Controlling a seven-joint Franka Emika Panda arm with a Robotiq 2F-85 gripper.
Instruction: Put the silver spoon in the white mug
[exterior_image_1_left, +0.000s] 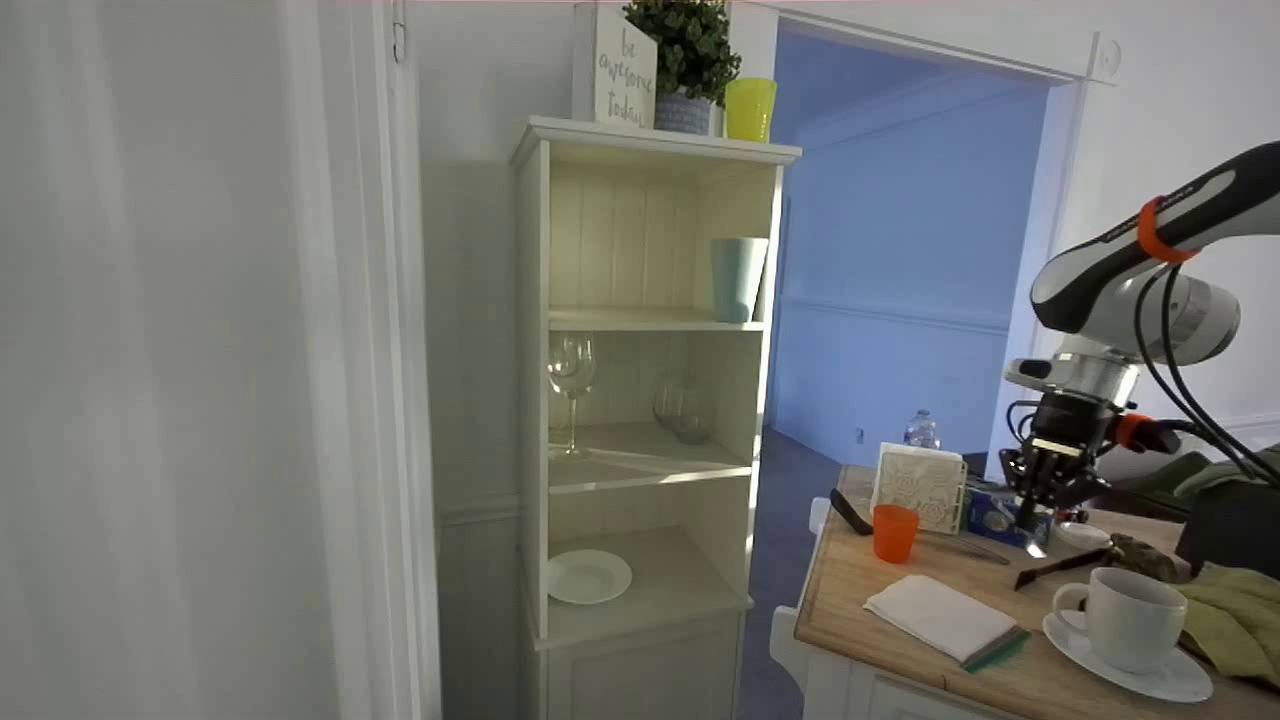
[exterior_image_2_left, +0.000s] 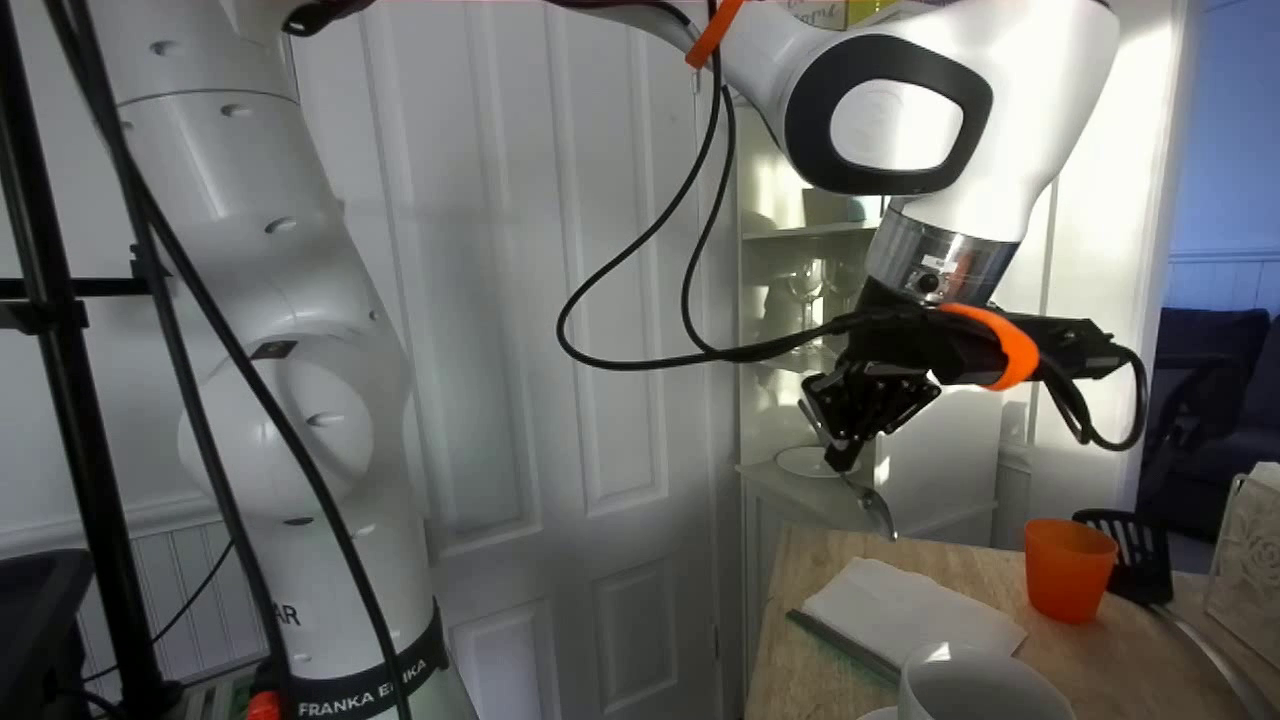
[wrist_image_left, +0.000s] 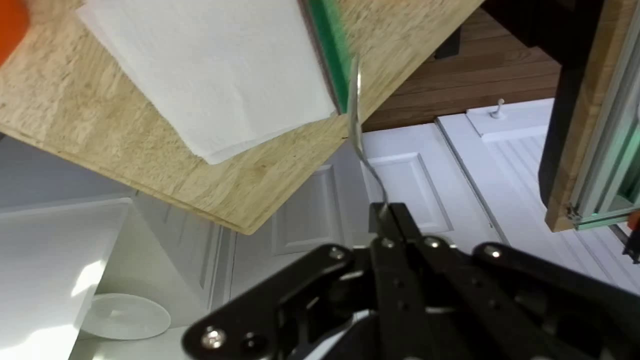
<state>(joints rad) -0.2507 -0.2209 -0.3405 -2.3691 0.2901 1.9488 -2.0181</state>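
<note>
The silver spoon (exterior_image_1_left: 1037, 547) hangs from my gripper (exterior_image_1_left: 1028, 512), bowl end down, above the table. In an exterior view the spoon (exterior_image_2_left: 876, 508) hangs tilted below the black fingertips (exterior_image_2_left: 843, 458). In the wrist view my fingers (wrist_image_left: 395, 210) are shut on its handle, and its curved bowl end (wrist_image_left: 355, 110) sticks out beyond the tips. The white mug (exterior_image_1_left: 1135, 620) stands upright on a white saucer (exterior_image_1_left: 1185, 684) near the table's front edge. The mug (exterior_image_2_left: 985, 690) is cut off at the bottom of an exterior view. The spoon is apart from and above the mug. The mug is out of the wrist view.
An orange cup (exterior_image_1_left: 895, 533) and white napkins (exterior_image_1_left: 940, 612) are on the wooden table (exterior_image_1_left: 835, 610). A napkin holder (exterior_image_1_left: 918, 487), a blue box (exterior_image_1_left: 990, 515), a dark utensil (exterior_image_1_left: 1060, 567) and a green cloth (exterior_image_1_left: 1235, 615) stand or lie around. A shelf unit (exterior_image_1_left: 650, 560) is beyond.
</note>
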